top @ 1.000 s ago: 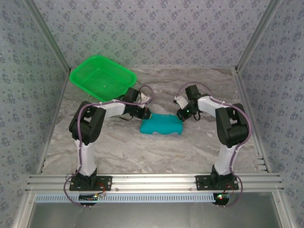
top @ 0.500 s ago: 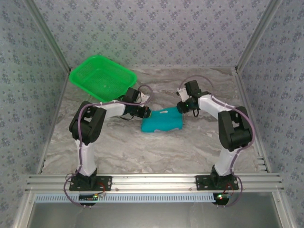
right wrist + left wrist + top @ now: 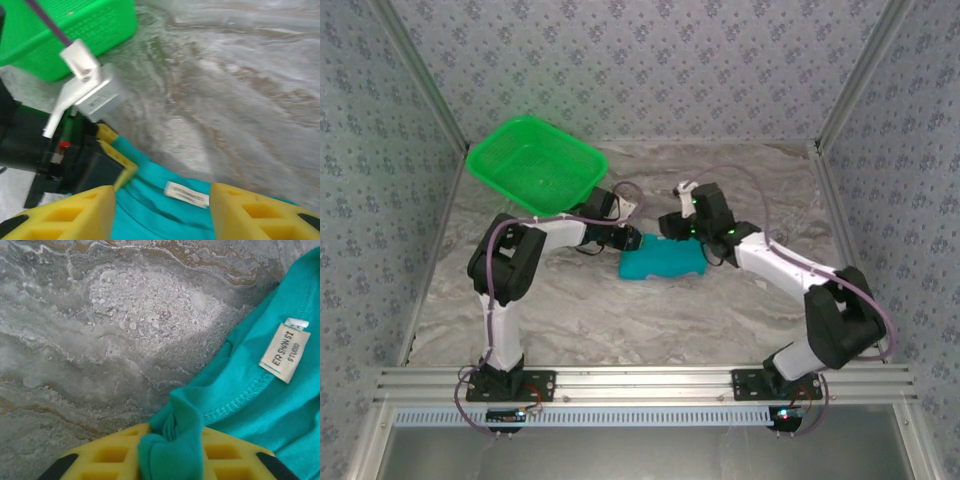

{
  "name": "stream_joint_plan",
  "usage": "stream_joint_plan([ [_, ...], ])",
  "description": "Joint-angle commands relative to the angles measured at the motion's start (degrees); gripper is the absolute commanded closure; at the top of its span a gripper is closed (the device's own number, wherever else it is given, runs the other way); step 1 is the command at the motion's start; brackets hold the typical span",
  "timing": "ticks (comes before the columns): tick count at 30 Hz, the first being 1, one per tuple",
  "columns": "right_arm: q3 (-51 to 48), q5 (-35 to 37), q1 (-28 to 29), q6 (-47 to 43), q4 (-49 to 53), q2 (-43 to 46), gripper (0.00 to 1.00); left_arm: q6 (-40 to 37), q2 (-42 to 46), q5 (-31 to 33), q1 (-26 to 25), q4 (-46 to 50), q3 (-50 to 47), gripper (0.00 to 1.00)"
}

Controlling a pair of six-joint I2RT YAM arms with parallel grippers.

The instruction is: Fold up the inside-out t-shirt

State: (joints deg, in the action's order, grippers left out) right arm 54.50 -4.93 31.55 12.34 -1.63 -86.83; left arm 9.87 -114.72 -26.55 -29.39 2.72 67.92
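Right gripper [image 3: 672, 225] swung left since before; now at far edge of folded t-shirt [image 3: 662, 262], middle of table [image 3: 570, 310], jaws apart above collar. Left gripper [image 3: 632, 240] opening around bunched cloth; left wrist view reveals neck label [image 3: 286, 351]. Green basket [image 3: 535, 163], far-left corner.

The top external camera looks down over the whole table [image 3: 620, 320]; both close wrist cameras share the label [image 3: 283, 351] on the t-shirt [image 3: 662, 262].
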Motion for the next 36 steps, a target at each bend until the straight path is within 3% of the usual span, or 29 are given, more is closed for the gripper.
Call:
stream_joint_plan([
  [1,-3.14,2.50,1.06,5.22,-6.85,-4.02,0.48,1.27,2.43,-0.40,1.38,3.91,-2.55,0.65],
  [8,-13.05,-3.30,-1.95,4.82,-17.81,-6.79,0.50,3.25,12.38,-1.18,1.82,12.28,4.23,0.60],
  [11,-13.77,-2.70,-1.23,1.90,-19.09,-8.59,0.53,8.37,17.46,-1.39,0.61,7.72,-0.04,0.60],
  [14,-15.48,-3.58,-0.34,0.87,-23.64,-11.32,0.56,10.42,20.22,0.73,-4.53,2.72,-4.77,0.63],
  [18,-16.90,-3.22,0.94,0.20,-26.35,-13.43,0.58,12.56,17.24,3.93,-9.32,-2.70,-8.43,0.71],
  [23,-21.54,-3.28,1.16,0.34,-31.58,-13.84,0.58,11.14,12.73,11.63,-9.53,-8.60,-13.55,0.82],
  [25,-22.96,-4.60,1.14,-0.48,-33.33,-14.00,0.58,9.14,11.06,16.05,-9.48,-6.46,-13.47,0.84],
  [31,-26.13,-5.07,-0.64,-2.11,-33.04,-7.92,0.55,9.17,9.28,15.34,-8.56,-9.69,-15.32,0.81],
  [34,-25.28,-7.05,-3.11,-2.23,-27.41,0.18,0.52,8.30,12.76,10.89,-7.70,-8.49,-14.65,0.72],
  [35,-24.51,-7.98,-3.96,-2.03,-24.73,3.33,0.47,7.78,14.92,9.26,-7.76,-7.14,-14.00,0.67],
  [36,-23.83,-9.22,-5.41,-1.63,-22.38,6.52,0.33,7.19,17.38,8.19,-7.72,-5.43,-13.01,0.64],
])
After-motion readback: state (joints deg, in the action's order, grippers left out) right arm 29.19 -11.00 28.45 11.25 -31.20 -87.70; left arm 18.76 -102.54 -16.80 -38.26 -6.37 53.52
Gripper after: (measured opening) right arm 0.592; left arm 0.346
